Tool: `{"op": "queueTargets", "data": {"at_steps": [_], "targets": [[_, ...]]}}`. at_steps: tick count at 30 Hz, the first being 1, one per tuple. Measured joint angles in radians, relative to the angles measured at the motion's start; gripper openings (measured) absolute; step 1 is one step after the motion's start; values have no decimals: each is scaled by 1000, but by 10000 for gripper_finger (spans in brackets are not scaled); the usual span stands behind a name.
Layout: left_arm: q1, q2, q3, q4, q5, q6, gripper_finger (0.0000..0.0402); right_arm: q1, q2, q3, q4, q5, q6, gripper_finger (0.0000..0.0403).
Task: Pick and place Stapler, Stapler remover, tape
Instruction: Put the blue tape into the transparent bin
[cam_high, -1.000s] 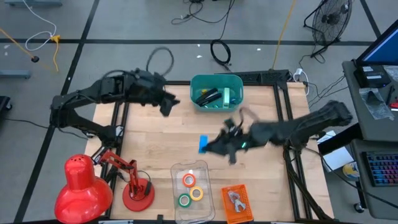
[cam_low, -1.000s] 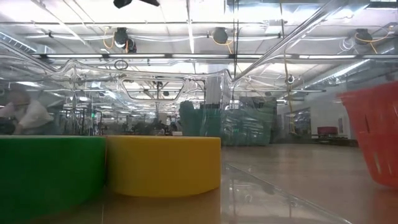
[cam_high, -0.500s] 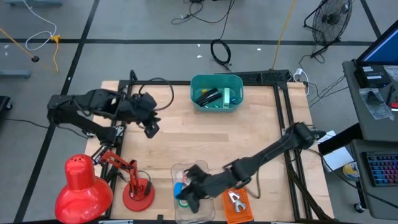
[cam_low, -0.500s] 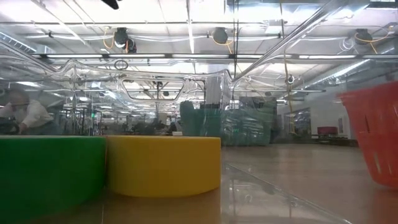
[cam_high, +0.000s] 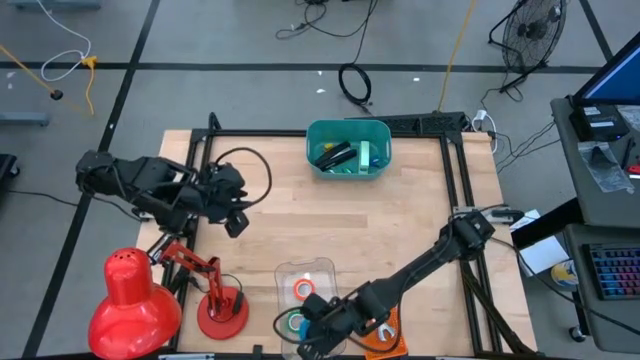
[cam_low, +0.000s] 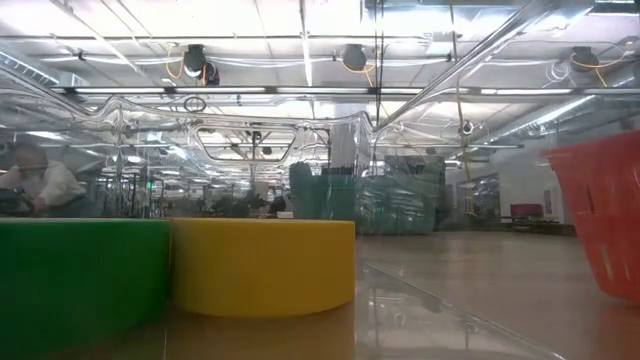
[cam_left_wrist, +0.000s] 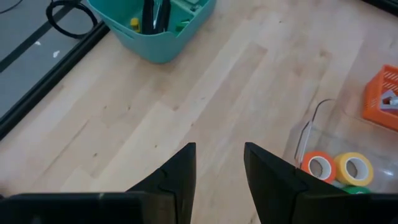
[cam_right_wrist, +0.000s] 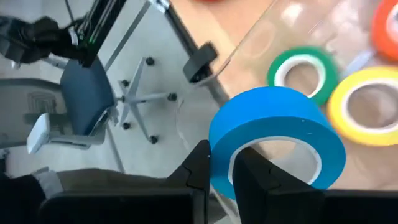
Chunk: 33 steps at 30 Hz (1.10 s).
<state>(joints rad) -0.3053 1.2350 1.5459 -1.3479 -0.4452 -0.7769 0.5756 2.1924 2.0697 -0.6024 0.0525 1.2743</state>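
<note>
My right gripper (cam_right_wrist: 222, 168) is shut on a blue tape roll (cam_right_wrist: 277, 140) over the near left corner of a clear tray (cam_high: 322, 268) at the table's near edge. Green (cam_right_wrist: 303, 71), yellow (cam_right_wrist: 367, 106) and orange (cam_high: 303, 289) rolls lie flat in the tray. The black stapler (cam_high: 335, 153) lies in a teal bin (cam_high: 348, 148) at the far side. A silver stapler remover (cam_high: 383, 328) shows in the orange basket (cam_high: 388, 340), half hidden by the right arm. My left gripper (cam_left_wrist: 219, 168) hangs open over bare wood at the table's left. My right gripper pinches the blue roll's wall (cam_right_wrist: 219, 149), one finger inside the hollow core and one outside. The fingers slant down from the far right. The roll is tilted and lifted clear above the green roll and the tray.
A red desk lamp (cam_high: 130, 295) stands at the near left corner. Black frame rails (cam_high: 455, 190) run along the table's left and right sides. Bare wood (cam_high: 340, 225) lies between the bin and the tray. In the low view, green (cam_low: 80, 280) and yellow (cam_low: 262, 265) rolls fill the foreground.
My right gripper has carried the blue roll from the table's middle toward the near edge and down over the clear tray, tipping further downward. My left gripper has drawn back from near the teal bin toward the table's left edge.
</note>
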Motion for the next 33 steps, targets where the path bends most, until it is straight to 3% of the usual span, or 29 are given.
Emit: {"op": "queueTargets", "data": {"at_steps": [19,33], "targets": [[-131,0,0,-11,-106,-165,136,35,44,-1,-125,-118,18,31],[-162,1,0,-8,-115,-215,136,33,80,-3,-152,-147,-11,31]]}}
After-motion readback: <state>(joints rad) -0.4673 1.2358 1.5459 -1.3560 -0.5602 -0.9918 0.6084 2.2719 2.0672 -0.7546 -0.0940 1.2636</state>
